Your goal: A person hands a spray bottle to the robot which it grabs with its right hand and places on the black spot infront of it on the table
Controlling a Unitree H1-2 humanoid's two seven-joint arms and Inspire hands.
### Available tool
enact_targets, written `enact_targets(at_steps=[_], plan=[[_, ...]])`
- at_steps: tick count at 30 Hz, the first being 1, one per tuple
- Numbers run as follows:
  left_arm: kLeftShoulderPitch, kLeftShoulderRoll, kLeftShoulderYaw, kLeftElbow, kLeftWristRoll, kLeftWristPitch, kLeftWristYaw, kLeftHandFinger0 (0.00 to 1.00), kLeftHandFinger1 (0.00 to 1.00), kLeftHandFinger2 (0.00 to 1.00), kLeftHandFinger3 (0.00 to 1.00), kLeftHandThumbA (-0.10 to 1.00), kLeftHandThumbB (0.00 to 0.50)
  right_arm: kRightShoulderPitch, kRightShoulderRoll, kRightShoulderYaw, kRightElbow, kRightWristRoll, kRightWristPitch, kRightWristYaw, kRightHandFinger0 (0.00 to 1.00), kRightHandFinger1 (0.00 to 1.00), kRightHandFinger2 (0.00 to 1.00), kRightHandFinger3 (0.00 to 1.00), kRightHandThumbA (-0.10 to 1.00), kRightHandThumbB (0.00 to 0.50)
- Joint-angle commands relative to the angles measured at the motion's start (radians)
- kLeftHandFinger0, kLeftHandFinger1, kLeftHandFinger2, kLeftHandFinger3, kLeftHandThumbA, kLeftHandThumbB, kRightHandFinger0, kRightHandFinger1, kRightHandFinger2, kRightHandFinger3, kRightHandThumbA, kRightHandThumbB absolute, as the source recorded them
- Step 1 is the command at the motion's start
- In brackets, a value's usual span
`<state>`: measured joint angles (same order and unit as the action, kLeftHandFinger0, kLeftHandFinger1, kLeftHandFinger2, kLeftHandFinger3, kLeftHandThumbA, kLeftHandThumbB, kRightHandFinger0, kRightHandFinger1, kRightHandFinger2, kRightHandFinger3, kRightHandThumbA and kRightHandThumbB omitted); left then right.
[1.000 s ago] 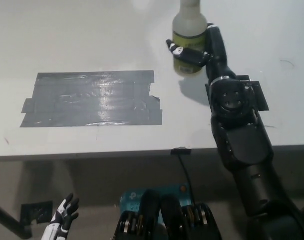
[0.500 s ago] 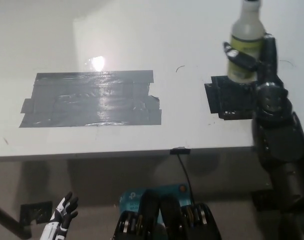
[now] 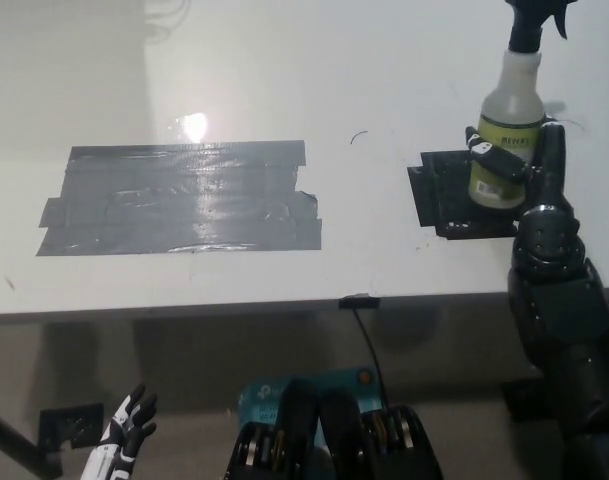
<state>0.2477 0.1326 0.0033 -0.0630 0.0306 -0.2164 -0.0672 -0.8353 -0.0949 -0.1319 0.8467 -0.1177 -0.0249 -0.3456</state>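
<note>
Black right robot hand (image 3: 529, 165) is clamped on the translucent plastic spray bottle with yellow-green label and black trigger head (image 3: 511, 130). We see the bottle upright over the small black tape patch (image 3: 439, 195) on the white surface (image 3: 284, 80). Wide grey tape rectangle (image 3: 179, 198) lies well apart. White left robot hand (image 3: 124, 440) rests low, fingers spread.

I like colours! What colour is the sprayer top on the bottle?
Black, on the spray bottle; head view shows it best.
</note>
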Motion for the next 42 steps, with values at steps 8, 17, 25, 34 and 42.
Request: enact_targets(at_steps=[8,17,25,34,42], plan=[[-0.004,-0.003,0.001,-0.016,-0.017,-0.035,-0.004,1.0,1.0,1.0,1.0,0.94,0.211,-0.105,0.061,-0.017,-0.015,0.028,-0.221,-0.095,0.0,0.13,0.45,0.4,0.17,0.245],[-0.011,-0.004,-0.003,-0.011,-0.012,-0.043,-0.006,1.0,1.0,1.0,1.0,0.94,0.195,-0.1,0.077,0.006,-0.034,-0.037,-0.26,-0.19,0.0,0.16,0.47,0.48,0.2,0.22],[-0.001,-0.011,-0.004,-0.01,-0.011,-0.044,-0.003,1.0,1.0,1.0,1.0,0.95,0.187,-0.086,0.098,0.01,0.02,-0.053,-0.354,-0.278,0.01,0.21,0.51,0.48,0.22,0.225],[-0.01,-0.01,-0.002,-0.013,-0.013,-0.036,-0.008,1.0,1.0,1.0,1.0,0.95,0.205,-0.097,0.089,0.047,0.074,-0.111,-0.401,-0.366,0.06,0.27,0.56,0.52,0.29,0.216],[-0.008,-0.013,-0.005,-0.012,-0.01,-0.035,-0.006,1.0,1.0,1.0,1.0,0.96,0.191,-0.086,0.094,0.069,0.092,-0.117,-0.422,-0.392,0.02,0.22,0.52,0.51,0.29,0.211]])
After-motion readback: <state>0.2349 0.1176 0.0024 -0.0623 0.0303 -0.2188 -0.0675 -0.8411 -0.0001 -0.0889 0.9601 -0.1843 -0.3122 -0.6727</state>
